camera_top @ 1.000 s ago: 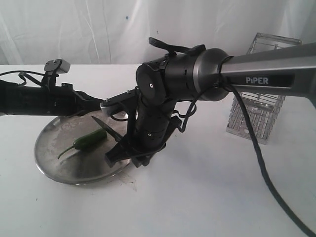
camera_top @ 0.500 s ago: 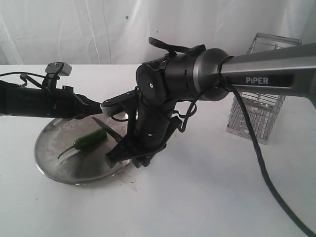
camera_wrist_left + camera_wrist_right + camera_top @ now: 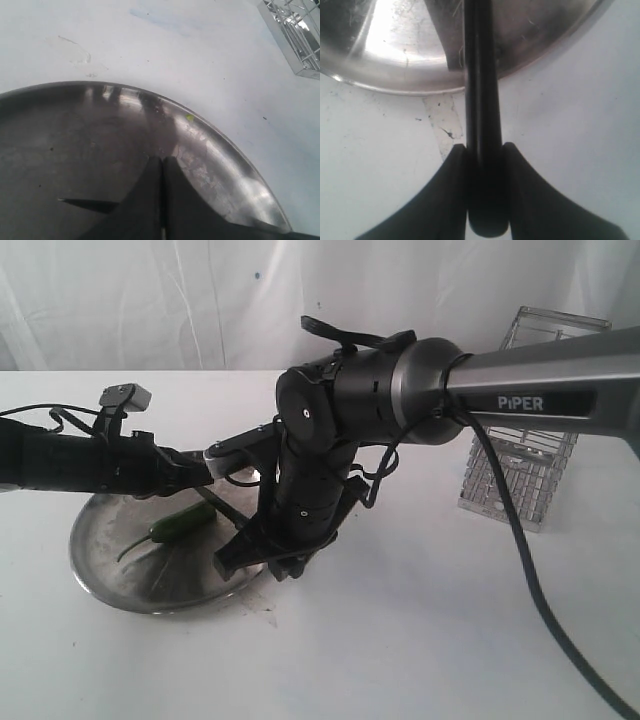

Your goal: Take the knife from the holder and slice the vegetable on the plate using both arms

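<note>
Right arm (image 3: 520,390): grey PiPER link, enters from 3 o'clock. Holder (image 3: 530,440): chrome wire, at 2 o'clock. Plate (image 3: 100,570): steel, at 8 o'clock. Right gripper (image 3: 485,155): jaws clamped on knife (image 3: 479,90) handle, at plate's rim. Left gripper (image 3: 162,172): jaws closed together, empty, above plate. Vegetable (image 3: 180,523): green, on plate.

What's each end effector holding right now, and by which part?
Right end effector grips the knife by its handle end. Left end effector is shut, holding nothing.

The left arm (image 3: 90,462) now reaches farther down toward the plate (image 3: 110,565) — its closed gripper (image 3: 205,472) sits lower, hiding most of the knife (image 3: 225,512) blade — closer to the pepper (image 3: 180,523).
</note>
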`<state>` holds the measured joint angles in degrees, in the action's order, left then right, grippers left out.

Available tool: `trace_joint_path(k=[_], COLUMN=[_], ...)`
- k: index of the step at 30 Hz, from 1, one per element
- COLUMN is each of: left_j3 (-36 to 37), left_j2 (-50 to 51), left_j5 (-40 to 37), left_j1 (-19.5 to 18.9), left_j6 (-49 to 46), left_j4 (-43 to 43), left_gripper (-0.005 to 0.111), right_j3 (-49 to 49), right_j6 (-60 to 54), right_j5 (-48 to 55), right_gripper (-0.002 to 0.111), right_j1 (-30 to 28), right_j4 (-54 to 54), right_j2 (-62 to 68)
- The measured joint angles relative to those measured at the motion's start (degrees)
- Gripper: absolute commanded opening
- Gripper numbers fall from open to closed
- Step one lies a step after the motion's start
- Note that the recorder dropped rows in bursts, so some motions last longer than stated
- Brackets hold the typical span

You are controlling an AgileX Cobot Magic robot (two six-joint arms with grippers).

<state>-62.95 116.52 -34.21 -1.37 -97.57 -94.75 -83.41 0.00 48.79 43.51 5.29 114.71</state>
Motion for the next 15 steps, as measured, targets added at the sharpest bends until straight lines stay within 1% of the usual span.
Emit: trace_joint_path(k=[10,15], left_j3=[0.0,-0.27], left_j2=[0.77,3.04], left_j5=[1.93,2.02], left_j1=[0.0,0.0], left_j6=[-0.12,1.14], left_j4=[1.76,3.18], left_gripper=[0.0,0.0], right_j3=[0.0,-0.09], right_j6=[0.0,0.0], right_j5=[0.0,0.1], right_gripper=[0.0,0.0], right_j1=[0.0,0.0], right_j4=[0.0,0.23], right_j2=[0.36,2.48])
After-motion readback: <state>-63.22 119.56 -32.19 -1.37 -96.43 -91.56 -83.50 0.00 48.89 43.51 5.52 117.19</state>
